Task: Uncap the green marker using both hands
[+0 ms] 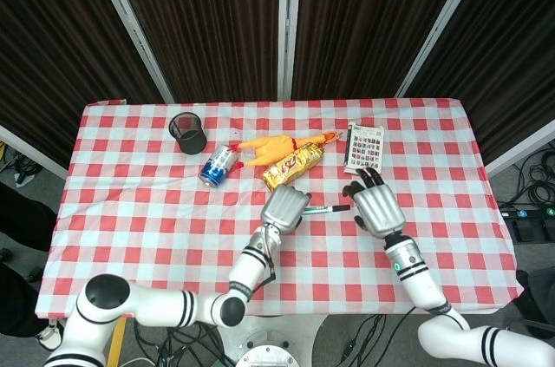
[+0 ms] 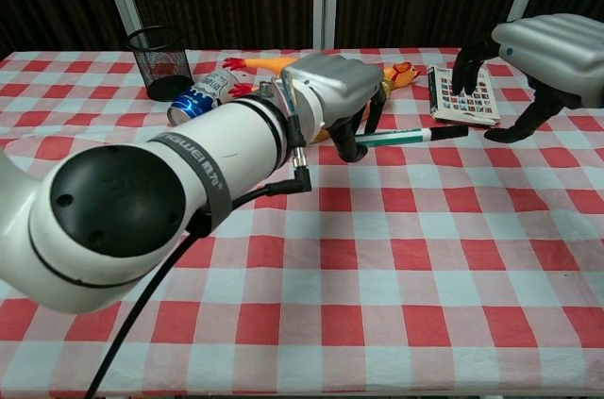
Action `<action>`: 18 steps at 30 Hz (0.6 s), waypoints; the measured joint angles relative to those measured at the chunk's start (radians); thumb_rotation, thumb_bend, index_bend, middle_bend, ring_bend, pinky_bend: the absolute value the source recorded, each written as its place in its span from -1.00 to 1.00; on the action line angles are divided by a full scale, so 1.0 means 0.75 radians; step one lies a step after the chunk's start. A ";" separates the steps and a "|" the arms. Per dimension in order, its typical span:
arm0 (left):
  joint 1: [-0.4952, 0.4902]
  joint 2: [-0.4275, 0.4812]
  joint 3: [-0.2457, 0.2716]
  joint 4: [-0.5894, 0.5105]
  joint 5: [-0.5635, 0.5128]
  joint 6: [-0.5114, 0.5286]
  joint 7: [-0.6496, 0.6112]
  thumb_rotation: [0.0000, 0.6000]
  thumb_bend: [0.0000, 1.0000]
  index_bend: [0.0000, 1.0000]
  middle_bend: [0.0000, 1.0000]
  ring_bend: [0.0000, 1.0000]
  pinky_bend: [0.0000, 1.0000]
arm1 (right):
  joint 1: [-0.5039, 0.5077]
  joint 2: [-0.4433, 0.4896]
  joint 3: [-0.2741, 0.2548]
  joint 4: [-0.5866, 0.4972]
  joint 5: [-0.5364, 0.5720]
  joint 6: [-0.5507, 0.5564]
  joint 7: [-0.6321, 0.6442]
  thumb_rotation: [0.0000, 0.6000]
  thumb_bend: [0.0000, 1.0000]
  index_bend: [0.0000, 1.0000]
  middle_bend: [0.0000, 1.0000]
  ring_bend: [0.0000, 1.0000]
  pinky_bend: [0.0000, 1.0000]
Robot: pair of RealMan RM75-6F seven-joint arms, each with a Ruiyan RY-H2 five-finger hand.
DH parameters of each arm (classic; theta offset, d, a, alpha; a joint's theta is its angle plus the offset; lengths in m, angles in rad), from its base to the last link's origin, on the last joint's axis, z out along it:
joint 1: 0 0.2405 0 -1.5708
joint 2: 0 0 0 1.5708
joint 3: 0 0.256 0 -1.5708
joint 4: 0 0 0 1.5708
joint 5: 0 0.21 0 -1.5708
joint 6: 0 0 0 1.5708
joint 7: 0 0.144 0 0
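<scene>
Head view: cup (image 1: 188, 133) upper left on table (image 1: 130, 237); can (image 1: 216, 165) right of it, then toy chicken (image 1: 282, 147) with snack bag (image 1: 293, 167) just below, booklet (image 1: 364, 147) right. Marker (image 1: 331, 207) centre, between left hand (image 1: 285, 208) and right hand (image 1: 375, 203).

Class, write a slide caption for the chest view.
Left robot hand holds green marker above checked tablecloth; right robot hand open nearby.

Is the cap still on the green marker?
Yes, on. The green marker shows a dark cap at its tip, joined to the barrel. The left hand holds it; the right hand hovers near.
</scene>
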 measured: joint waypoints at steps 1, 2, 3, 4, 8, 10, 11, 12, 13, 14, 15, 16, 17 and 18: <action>-0.001 0.006 0.003 -0.014 0.000 0.006 0.001 1.00 -0.05 0.08 0.11 0.01 0.07 | 0.008 -0.008 0.001 0.006 0.010 -0.007 -0.008 1.00 -0.81 -0.19 -0.23 -0.76 -0.72; -0.001 0.010 0.005 -0.023 -0.001 0.010 0.002 1.00 -0.05 0.08 0.11 0.01 0.07 | 0.016 -0.016 0.002 0.013 0.020 -0.013 -0.016 1.00 -0.81 -0.19 -0.23 -0.76 -0.72; -0.001 0.013 0.007 -0.033 -0.001 0.015 0.002 1.00 -0.05 0.08 0.12 0.01 0.07 | 0.026 -0.025 0.003 0.021 0.031 -0.020 -0.026 1.00 -0.81 -0.19 -0.23 -0.76 -0.72; -0.002 0.018 0.009 -0.043 -0.002 0.021 0.001 1.00 -0.05 0.08 0.12 0.01 0.07 | 0.032 -0.032 0.003 0.027 0.039 -0.024 -0.032 1.00 -0.81 -0.19 -0.23 -0.76 -0.72; -0.006 0.026 0.016 -0.058 -0.014 0.029 -0.001 1.00 -0.05 0.08 0.12 0.01 0.07 | 0.051 -0.055 -0.002 0.041 0.059 -0.034 -0.048 1.00 -0.80 -0.16 -0.20 -0.75 -0.72; -0.010 0.029 0.019 -0.061 -0.023 0.030 0.000 1.00 -0.05 0.08 0.12 0.01 0.07 | 0.057 -0.066 -0.009 0.048 0.058 -0.030 -0.050 1.00 -0.80 -0.13 -0.18 -0.72 -0.72; -0.011 0.030 0.021 -0.062 -0.026 0.031 0.000 1.00 -0.05 0.08 0.12 0.01 0.07 | 0.059 -0.072 -0.011 0.051 0.058 -0.028 -0.050 1.00 -0.80 -0.12 -0.17 -0.71 -0.72; -0.013 0.031 0.022 -0.062 -0.028 0.031 0.000 1.00 -0.05 0.08 0.12 0.01 0.07 | 0.062 -0.078 -0.014 0.056 0.056 -0.025 -0.050 1.00 -0.80 -0.11 -0.16 -0.71 -0.72; -0.014 0.032 0.024 -0.063 -0.032 0.031 -0.001 1.00 -0.05 0.08 0.12 0.01 0.07 | 0.065 -0.082 -0.017 0.058 0.055 -0.023 -0.050 1.00 -0.80 -0.11 -0.16 -0.71 -0.72; -0.016 0.032 0.024 -0.063 -0.034 0.031 -0.002 1.00 -0.05 0.08 0.12 0.01 0.07 | 0.068 -0.087 -0.020 0.061 0.054 -0.021 -0.051 1.00 -0.80 -0.10 -0.15 -0.71 -0.72; -0.017 0.033 0.024 -0.063 -0.035 0.033 -0.004 1.00 -0.05 0.08 0.12 0.01 0.07 | 0.071 -0.091 -0.023 0.063 0.053 -0.019 -0.053 1.00 -0.80 -0.09 -0.15 -0.71 -0.72; -0.019 0.034 0.025 -0.065 -0.036 0.035 -0.005 1.00 -0.05 0.08 0.12 0.01 0.07 | 0.073 -0.093 -0.024 0.065 0.053 -0.018 -0.054 1.00 -0.80 -0.09 -0.15 -0.71 -0.72; -0.019 0.034 0.026 -0.067 -0.036 0.037 -0.006 1.00 -0.05 0.08 0.12 0.01 0.07 | 0.075 -0.096 -0.026 0.067 0.054 -0.018 -0.055 1.00 -0.80 -0.09 -0.14 -0.71 -0.72; -0.020 0.036 0.027 -0.070 -0.037 0.039 -0.006 1.00 -0.05 0.08 0.12 0.01 0.07 | 0.078 -0.099 -0.027 0.070 0.058 -0.019 -0.056 1.00 -0.80 -0.09 -0.14 -0.71 -0.72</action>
